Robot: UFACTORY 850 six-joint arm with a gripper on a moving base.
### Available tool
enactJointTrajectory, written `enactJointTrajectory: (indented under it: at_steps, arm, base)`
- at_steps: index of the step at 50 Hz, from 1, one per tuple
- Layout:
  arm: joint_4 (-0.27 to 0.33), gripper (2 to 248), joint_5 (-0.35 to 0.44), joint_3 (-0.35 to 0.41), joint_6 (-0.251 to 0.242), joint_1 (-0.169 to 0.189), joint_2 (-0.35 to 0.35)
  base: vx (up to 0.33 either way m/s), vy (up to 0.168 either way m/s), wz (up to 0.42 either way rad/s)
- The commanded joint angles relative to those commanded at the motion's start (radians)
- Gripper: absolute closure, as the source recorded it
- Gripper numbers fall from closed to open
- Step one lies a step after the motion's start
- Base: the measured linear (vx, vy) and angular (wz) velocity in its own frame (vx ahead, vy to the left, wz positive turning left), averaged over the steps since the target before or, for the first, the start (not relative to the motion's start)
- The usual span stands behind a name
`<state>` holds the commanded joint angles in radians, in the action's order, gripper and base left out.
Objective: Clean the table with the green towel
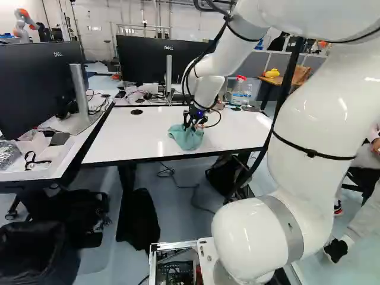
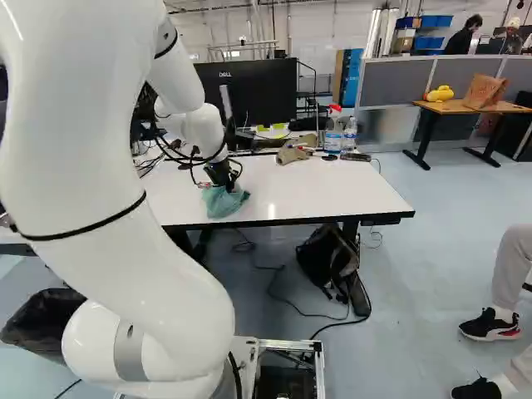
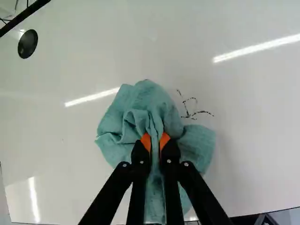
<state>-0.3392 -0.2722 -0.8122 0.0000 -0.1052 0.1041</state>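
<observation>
Near the front edge of the bench [image 1: 119,139], my pincer [image 3: 155,141] is pinching the green towel [image 3: 140,103].
It is lying there bunched; I am judging it light, limp and hard to damage, so the raised central fold is giving a sound hold, though the loose sides may be curling under when wiping. Black scribbles [image 3: 190,112] are showing just beside it, and farther off a spray bottle [image 2: 334,133] is standing.
</observation>
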Motion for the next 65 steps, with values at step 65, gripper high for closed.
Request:
enactJointTrajectory:
  at_steps: [65]
  arm:
    - [0.0, 209, 0.0, 0.025, 0.0, -0.221, -0.098]
  base:
    - [0.0, 0.0, 0.0]
